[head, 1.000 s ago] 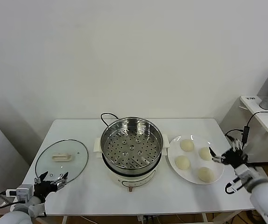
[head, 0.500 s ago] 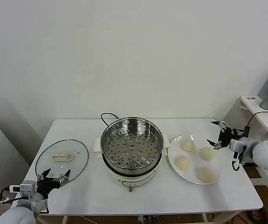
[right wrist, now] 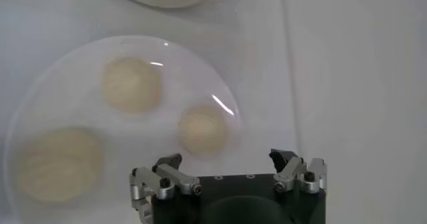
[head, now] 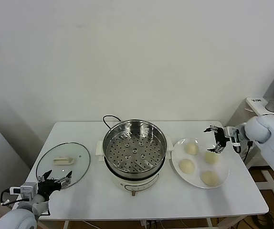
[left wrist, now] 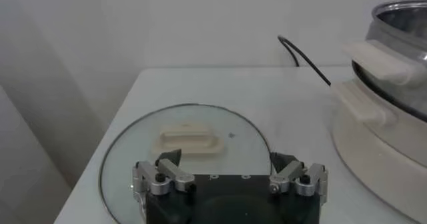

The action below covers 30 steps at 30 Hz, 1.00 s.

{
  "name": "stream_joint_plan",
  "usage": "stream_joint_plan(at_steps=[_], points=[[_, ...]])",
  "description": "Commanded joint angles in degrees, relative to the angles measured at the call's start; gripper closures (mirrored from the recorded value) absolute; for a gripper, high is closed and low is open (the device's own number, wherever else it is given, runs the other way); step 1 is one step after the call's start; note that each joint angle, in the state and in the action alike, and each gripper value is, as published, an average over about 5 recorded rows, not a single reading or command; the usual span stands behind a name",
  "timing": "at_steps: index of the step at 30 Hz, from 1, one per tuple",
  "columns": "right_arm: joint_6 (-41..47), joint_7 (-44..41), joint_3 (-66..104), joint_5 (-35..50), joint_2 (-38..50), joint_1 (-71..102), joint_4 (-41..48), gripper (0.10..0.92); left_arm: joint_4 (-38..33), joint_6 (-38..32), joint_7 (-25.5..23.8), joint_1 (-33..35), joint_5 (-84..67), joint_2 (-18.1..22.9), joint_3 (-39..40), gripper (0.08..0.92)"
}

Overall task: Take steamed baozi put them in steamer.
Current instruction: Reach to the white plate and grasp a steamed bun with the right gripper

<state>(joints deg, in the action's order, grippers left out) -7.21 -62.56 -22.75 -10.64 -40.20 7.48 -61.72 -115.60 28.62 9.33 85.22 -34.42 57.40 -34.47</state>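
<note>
Several steamed baozi, pale cream and round, lie on a white plate (head: pixel 198 161) to the right of the steamer (head: pixel 135 151); one baozi (head: pixel 210 157) is nearest my right gripper. The steamer is a steel pot with a perforated tray and nothing in it. My right gripper (head: pixel 212 139) hovers open over the plate's far right part, holding nothing. In the right wrist view its open jaws (right wrist: pixel 225 159) stand just past a small baozi (right wrist: pixel 202 129), with two more (right wrist: pixel 131 84) (right wrist: pixel 59 162) farther along the plate (right wrist: pixel 167 65). My left gripper (head: pixel 57 180) waits open at the front left.
A clear glass lid (head: pixel 63 162) with a white handle lies flat left of the steamer, just ahead of my left gripper (left wrist: pixel 227 159). The steamer's black cord (head: pixel 109 119) trails behind it. A side desk (head: pixel 270 119) stands off the table's right end.
My right arm has come down from over the table's front right corner and swung inward, ending above the plate's far right side. The left gripper has drifted slightly away from the front edge.
</note>
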Motion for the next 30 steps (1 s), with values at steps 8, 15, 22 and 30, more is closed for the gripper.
stream_joint_plan(at_steps=[8, 15, 22, 30], points=[[-2.8, -4.1, -12.9, -2.5, -9.5, -10.9, 13.5, 0.203, 0.2, 0.1, -0.1, -0.6, 0.1, 0.1, 0.4, 0.177], [-4.6, -1.2, -10.4, -7.5, -13.9, -8.8, 18.7, 0.203, 0.3, -0.1, -0.2, -0.5, 0.0, 0.2, 0.3, 0.177], [-5.0, 0.5, -9.0, -9.4, -16.6, -7.5, 21.6, 0.207, 0.1, -0.1, -0.2, -0.5, 0.0, 0.5, 0.3, 0.177], [-4.8, 0.4, -7.2, -11.3, -18.4, -5.9, 23.3, 0.292, -0.5, 0.0, -0.2, -0.2, 0.0, 0.5, 0.1, 0.177]])
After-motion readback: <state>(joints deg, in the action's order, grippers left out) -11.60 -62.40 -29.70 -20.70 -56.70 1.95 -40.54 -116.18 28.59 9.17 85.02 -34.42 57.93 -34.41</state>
